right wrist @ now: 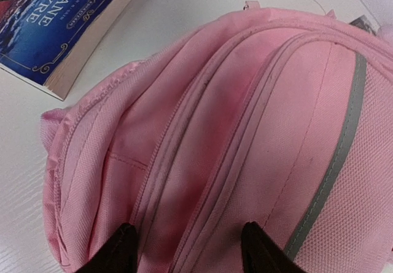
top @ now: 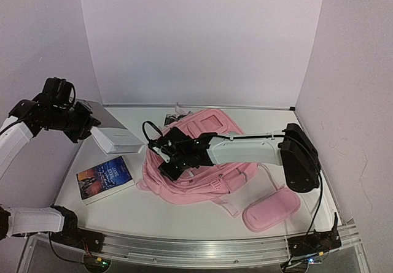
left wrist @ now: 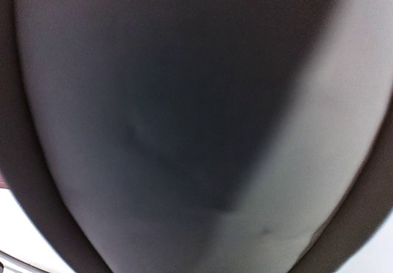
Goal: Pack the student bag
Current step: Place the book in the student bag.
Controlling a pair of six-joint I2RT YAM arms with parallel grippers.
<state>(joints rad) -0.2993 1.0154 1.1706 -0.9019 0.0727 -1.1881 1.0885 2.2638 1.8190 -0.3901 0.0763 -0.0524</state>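
The student bag [top: 202,162], a large pink backpack with grey stripes, lies flat in the middle of the table. My right gripper [top: 167,160] hovers low over its left part, jaws open and empty. In the right wrist view the two black fingertips [right wrist: 126,249] straddle the loose edge of the bag's unzipped opening, the gripper [right wrist: 191,251] just above the fabric. My left gripper [top: 83,124] is at the far left, raised, shut on a grey flat notebook [top: 113,132] that slopes down toward the bag. The notebook's blurred grey face [left wrist: 184,132] fills the left wrist view; the fingers are hidden there.
A blue "Jane Eyre" book [top: 104,178] lies left of the bag, also in the right wrist view [right wrist: 55,21]. A small pink pencil case [top: 271,210] lies at the front right beside the bag's strap. White walls enclose the table on three sides.
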